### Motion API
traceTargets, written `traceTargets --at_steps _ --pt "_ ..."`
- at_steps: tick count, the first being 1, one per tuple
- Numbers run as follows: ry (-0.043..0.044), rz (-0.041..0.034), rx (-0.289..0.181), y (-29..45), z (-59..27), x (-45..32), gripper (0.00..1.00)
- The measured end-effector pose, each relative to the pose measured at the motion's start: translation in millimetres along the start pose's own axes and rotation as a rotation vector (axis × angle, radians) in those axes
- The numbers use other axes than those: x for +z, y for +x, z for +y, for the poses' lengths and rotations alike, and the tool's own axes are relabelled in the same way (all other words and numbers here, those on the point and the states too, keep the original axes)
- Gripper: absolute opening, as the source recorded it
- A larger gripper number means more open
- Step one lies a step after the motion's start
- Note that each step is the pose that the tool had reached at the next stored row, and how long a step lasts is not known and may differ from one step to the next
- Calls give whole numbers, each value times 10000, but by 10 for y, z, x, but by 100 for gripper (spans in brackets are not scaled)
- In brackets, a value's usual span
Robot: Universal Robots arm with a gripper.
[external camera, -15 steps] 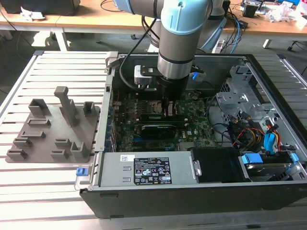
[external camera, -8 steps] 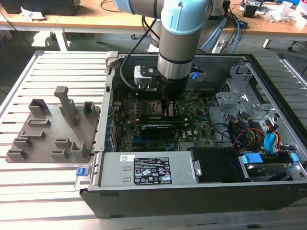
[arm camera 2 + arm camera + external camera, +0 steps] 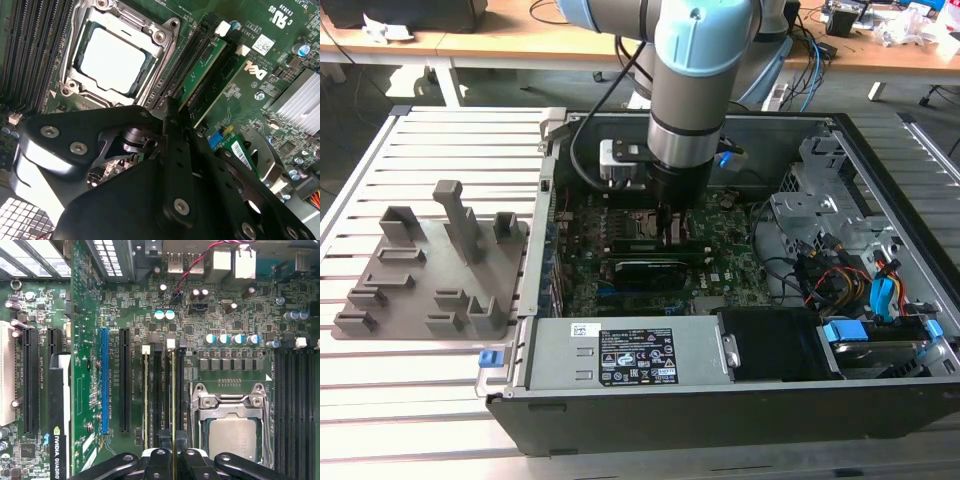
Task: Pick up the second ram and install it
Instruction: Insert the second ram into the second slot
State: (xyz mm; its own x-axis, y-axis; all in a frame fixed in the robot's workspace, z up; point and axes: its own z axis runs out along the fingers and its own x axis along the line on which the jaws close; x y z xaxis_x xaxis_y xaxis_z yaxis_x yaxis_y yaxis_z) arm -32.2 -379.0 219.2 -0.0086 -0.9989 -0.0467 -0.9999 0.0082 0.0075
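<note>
My gripper (image 3: 672,232) reaches down into the open computer case, onto the motherboard (image 3: 720,275) right beside the CPU socket (image 3: 635,222). In the first wrist view the second ram (image 3: 173,400) is a thin green stick seen edge-on, standing in a dark slot next to the CPU socket (image 3: 232,432). The gripper (image 3: 173,459) is shut on its middle, one black finger (image 3: 159,461) on each side. In the second wrist view the gripper (image 3: 176,107) pinches the same second ram (image 3: 204,70) next to the CPU socket (image 3: 112,55). Another stick (image 3: 145,400) stands two slots away.
A grey holder tray (image 3: 430,275) lies on the slatted table at the exterior view's left, outside the case. Inside the case are a graphics card (image 3: 645,270), a power supply (image 3: 620,355) along the near wall, and drive bays with cables (image 3: 860,280) at the exterior view's right.
</note>
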Motion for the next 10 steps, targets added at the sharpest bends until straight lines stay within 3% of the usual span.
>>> traceTargets --at_steps 8,9,10 --pt "0 0 0 1 0 18 15" --pt "-1 1 0 1 0 18 22" --pt "-1 3 1 1 1 10 22"
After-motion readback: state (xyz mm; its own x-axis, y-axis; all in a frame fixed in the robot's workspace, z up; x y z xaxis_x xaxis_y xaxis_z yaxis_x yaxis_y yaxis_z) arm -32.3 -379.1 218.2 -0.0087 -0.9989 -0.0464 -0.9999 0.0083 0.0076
